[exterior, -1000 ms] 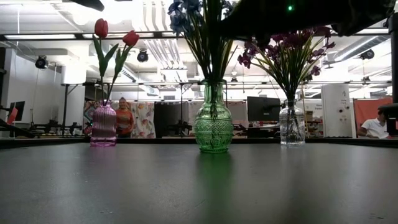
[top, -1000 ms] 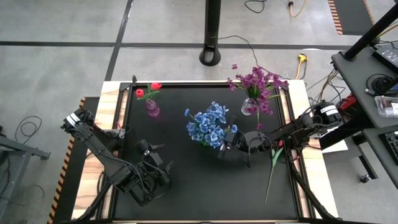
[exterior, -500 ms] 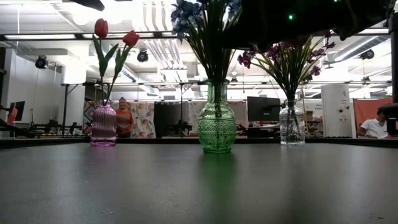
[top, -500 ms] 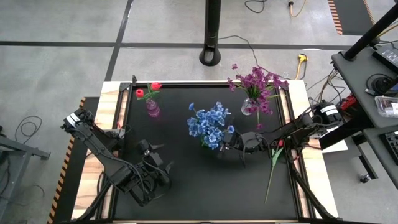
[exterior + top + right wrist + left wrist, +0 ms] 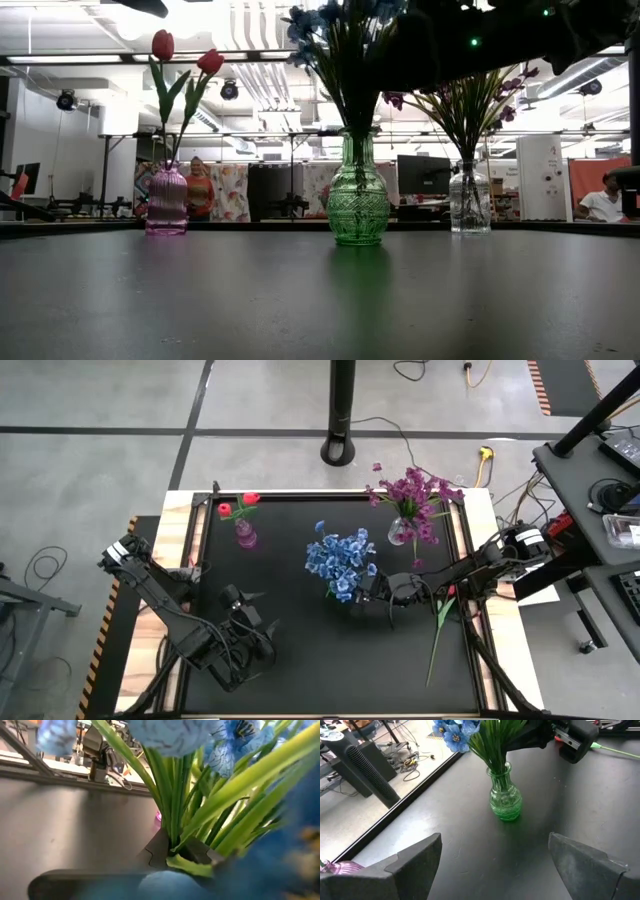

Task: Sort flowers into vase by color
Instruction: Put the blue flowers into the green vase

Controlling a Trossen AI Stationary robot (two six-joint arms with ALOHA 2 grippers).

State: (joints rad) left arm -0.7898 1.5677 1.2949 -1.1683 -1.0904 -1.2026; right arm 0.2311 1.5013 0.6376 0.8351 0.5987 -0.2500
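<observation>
Blue flowers stand with their stems in a green glass vase at the table's middle. My right gripper reaches in level from the right and is shut on their stems above the vase's mouth. Near the front left, my left gripper hangs open above bare tabletop, pointing at the green vase. Red tulips stand in a pink vase at the far left. Purple flowers stand in a clear vase at the far right. My right gripper pinches the blue flowers' green stems between its two fingers, a little above the vase's mouth. The fingers come level from the table's right and lie across the stems. The stems stay in the upright vase, which rests on the table.
One loose long-stemmed flower lies on the table under my right arm, near the right edge. Wooden strips border the black mat. A dark post's base stands on the floor beyond the far edge. People show in the room behind.
The green vase with the blue flowers has slid a little along the table toward its right edge, staying upright, with my right gripper still shut on the stems.
</observation>
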